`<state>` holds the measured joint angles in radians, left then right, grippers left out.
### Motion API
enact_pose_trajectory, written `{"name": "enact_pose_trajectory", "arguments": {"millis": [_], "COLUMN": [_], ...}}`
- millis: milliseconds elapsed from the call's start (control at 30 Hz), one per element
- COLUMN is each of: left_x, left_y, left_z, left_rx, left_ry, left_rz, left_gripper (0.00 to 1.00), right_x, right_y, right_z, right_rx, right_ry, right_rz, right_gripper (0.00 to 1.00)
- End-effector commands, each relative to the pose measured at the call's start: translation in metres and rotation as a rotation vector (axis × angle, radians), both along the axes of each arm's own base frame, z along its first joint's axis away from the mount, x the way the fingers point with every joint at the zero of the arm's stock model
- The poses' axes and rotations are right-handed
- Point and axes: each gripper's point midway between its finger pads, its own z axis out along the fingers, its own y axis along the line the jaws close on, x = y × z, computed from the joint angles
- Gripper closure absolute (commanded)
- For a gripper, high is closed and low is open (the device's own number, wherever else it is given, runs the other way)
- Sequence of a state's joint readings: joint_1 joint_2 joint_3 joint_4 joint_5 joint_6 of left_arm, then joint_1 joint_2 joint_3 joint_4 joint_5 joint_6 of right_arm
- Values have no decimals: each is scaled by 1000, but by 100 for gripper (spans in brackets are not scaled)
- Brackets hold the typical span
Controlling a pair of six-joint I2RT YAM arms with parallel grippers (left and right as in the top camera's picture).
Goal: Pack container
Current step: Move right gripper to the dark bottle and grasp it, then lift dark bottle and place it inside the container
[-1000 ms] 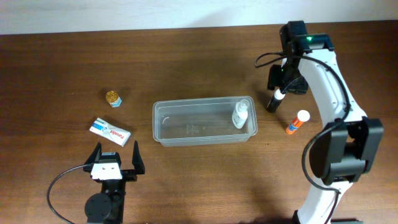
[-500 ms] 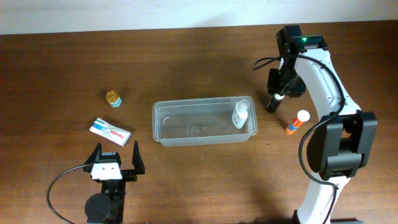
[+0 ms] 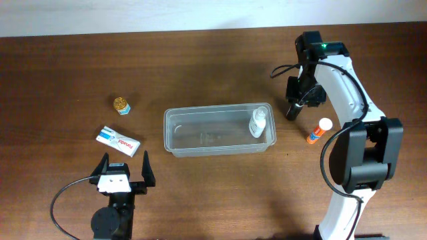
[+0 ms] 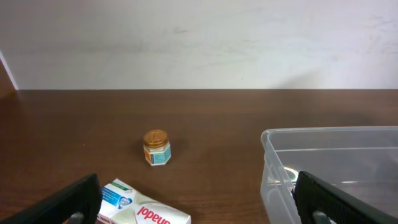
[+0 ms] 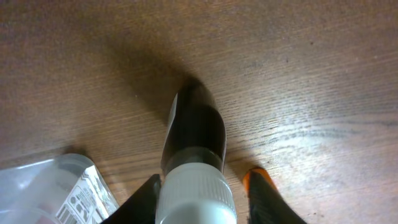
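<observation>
container (image 3: pixel 200 137): middle of the tabletop (image 3: pixel 67 67) — a small bottle (image 3: pixel 257 123) lies in its right end.
right hand (image 5: pixel 202 199): just past that end, fingers either side of a black marker (image 5: pixel 194 134) — cannot tell if it grips.
left hand (image 3: pixel 124 161): wide open, before the container's left end, apart.

Setting. A dark brown desk (image 3: pixel 67 60) with a fine, wavy wood grain filled nearly the whole overhead view. Along its far edge ran a plain off-white wall (image 3: pixel 133 13), seen from above only as a narrow pale strip. In the left wrist view the same wall (image 4: pixel 199 43) rose straight from the far edge of the desk (image 4: pixel 249 112), smooth and bare apart from a few faint marks. Lighting was soft and even; in the right wrist view the wood (image 5: pixel 323 124) carried a pale sheen, with a diffuse shadow farther left.
</observation>
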<state>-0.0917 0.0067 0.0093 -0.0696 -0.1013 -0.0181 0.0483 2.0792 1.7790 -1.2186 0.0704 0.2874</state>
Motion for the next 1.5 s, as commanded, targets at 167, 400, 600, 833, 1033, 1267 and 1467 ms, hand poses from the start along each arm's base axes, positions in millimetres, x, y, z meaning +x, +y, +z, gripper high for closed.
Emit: {"name": "enact_pose_trajectory", "arguments": {"millis": [167, 400, 600, 833, 1033, 1267, 1467], "left_x": [0, 0, 0, 0, 0, 0, 0], "left_y": [1, 1, 1, 1, 1, 1, 1], "left_z": [-2, -2, -2, -2, -2, -2, -2], "left_rx": [20, 20, 20, 20, 20, 20, 20], "left_ry": [7, 7, 7, 7, 7, 7, 7], "left_rz": [3, 3, 3, 3, 3, 3, 3], "left_gripper": [1, 1, 1, 1, 1, 1, 1], "right_x": [-2, -3, 4, 11, 3, -15, -40], "right_y": [-4, -2, 2, 9, 40, 110, 170], "right_z": [-4, -3, 25, 102, 162, 200, 204], "right_rx": [-13, 2, 20, 46, 91, 121, 145], "right_ry": [12, 15, -29, -138, -242, -328, -328], "right_rz": [-6, -5, -2, 48, 149, 345, 501], "right_gripper": [74, 81, 81, 81, 81, 80, 80]}}
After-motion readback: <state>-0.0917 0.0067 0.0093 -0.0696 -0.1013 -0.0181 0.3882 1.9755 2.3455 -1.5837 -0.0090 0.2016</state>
